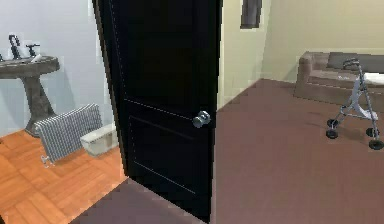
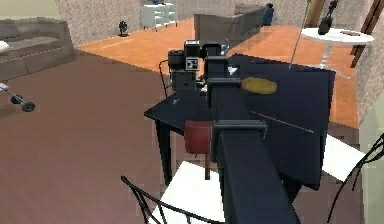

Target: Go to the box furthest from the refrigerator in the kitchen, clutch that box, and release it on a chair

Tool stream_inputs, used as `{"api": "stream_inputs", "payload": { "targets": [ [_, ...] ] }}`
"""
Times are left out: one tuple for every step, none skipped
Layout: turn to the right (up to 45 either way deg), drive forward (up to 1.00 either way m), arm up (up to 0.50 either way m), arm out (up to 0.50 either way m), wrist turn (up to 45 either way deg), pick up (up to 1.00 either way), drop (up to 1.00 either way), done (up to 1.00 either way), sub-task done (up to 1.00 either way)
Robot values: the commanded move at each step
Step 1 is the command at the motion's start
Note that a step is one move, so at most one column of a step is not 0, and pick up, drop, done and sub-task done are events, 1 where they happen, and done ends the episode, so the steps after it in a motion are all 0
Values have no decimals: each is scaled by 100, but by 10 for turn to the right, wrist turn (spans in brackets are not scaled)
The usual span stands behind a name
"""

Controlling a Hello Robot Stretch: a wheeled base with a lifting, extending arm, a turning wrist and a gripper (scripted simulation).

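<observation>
Since claw [image 2: 178, 68] is seen against table [image 2: 300, 110], box held or not cannot be told; chair [image 2: 190, 185] is seen at table's near side, back from claw.

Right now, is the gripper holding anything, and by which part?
It cannot be told: the gripper has its far end lost against the dark table.

The door [image 1: 160, 100] is black and smooth with a faint gloss, and its round knob [image 1: 201, 119] is shiny metal. The ribbed radiator [image 1: 68, 130] looks like white painted metal. It stands on an orange wooden plank floor [image 1: 40, 190]. The brown floor [image 1: 290, 160] is matt, like carpet. The sofa [image 1: 330, 75] looks cloth-covered, and the walker [image 1: 358, 105] is thin bright metal. The tabletop [image 2: 300, 95] is dark and smooth with a slight sheen. The chair [image 2: 190, 190] has a black wire frame and a plain white seat.
</observation>
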Motion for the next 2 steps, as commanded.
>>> {"api": "stream_inputs", "payload": {
  "targets": [
    [0,0,0,-10,0,0,0,0,0],
    [0,0,0,0,0,0,0,100,0]
  ]
}}
